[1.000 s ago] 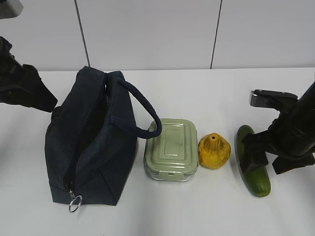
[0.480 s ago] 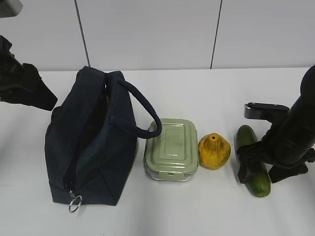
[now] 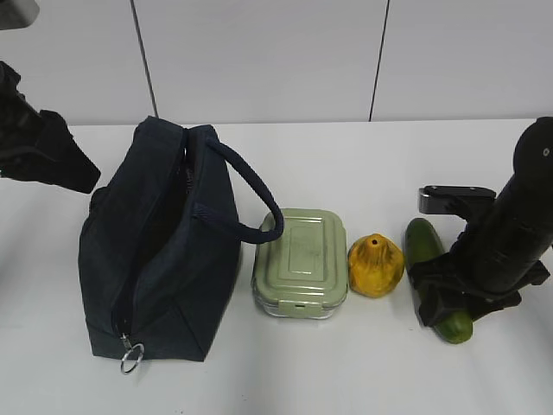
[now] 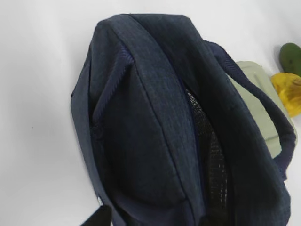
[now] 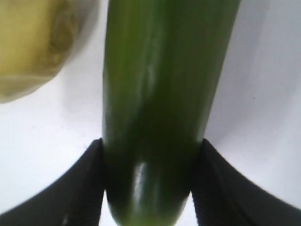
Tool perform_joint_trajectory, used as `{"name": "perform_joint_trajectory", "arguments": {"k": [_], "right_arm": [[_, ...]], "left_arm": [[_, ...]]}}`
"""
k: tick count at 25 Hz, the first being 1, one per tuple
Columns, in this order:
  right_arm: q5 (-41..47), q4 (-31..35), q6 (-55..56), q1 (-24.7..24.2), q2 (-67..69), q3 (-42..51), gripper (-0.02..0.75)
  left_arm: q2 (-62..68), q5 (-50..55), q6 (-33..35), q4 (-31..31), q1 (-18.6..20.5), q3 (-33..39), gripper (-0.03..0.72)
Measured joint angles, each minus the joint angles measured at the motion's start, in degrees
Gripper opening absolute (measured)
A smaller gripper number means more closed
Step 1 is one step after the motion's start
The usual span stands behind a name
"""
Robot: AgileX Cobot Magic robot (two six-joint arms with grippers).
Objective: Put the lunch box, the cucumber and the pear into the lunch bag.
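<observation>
Right wrist view: I see my right gripper (image 5: 148, 188) clamped on the long dark green cucumber (image 5: 160, 94), lying beside the yellow-orange pear (image 3: 376, 266). No readable writing. My left gripper is part open and empty.

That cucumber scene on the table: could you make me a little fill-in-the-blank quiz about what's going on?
1. The right pincer has a finger on each side of the ____.
2. Between the lunch box and the cucumber sits the yellow ____.
3. The lunch bag's top zipper is ____.
4. The silver ring pull hangs at the bag's ____ end.

Missing words: cucumber; pear; open; near
</observation>
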Motion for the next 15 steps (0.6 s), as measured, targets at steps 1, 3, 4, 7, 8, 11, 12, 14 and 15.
{"name": "perform_joint_trajectory", "arguments": {"k": [1, 3, 4, 7, 8, 11, 12, 14, 15], "right_arm": [[0.13, -0.53, 0.25, 0.00, -0.13, 0.00, 0.372], [0.27, -2.14, 1.39, 0.00, -1.37, 0.00, 0.372], [0.27, -2.54, 1.51, 0.00, -2.26, 0.00, 0.372], [-0.09, -3.24, 2.13, 0.00, -6.39, 0.00, 0.372], [-0.14, -3.47, 2.11, 0.00, -7.56, 0.00, 0.372], [-0.14, -3.94, 2.15, 0.00, -10.75, 0.00, 0.372], [-0.14, -3.94, 2.15, 0.00, -11.83, 0.00, 0.372], [-0.25, -3.94, 2.15, 0.10, -14.06, 0.10, 0.372], [-0.25, -3.77, 2.15, 0.10, -15.09, 0.11, 0.372]], "left_arm": [[0.00, 0.61, 0.00, 0.00, 0.00, 0.00, 0.343], [0.13, 2.27, 0.12, 0.00, 0.00, 0.00, 0.343], [0.36, 2.74, 0.12, 0.00, 0.00, 0.00, 0.343], [0.71, 3.23, 0.12, -0.80, 0.00, 0.00, 0.343], [0.71, 3.32, 0.12, -1.61, 0.00, 0.00, 0.343], [0.89, 4.19, 0.32, -3.70, 0.00, 0.00, 0.343], [1.16, 4.48, 0.41, -4.03, 0.00, 0.00, 0.343], [2.24, 4.96, 0.54, -4.31, 0.00, 0.00, 0.343], [2.89, 5.01, 0.56, -4.31, 0.00, 0.00, 0.342]]}}
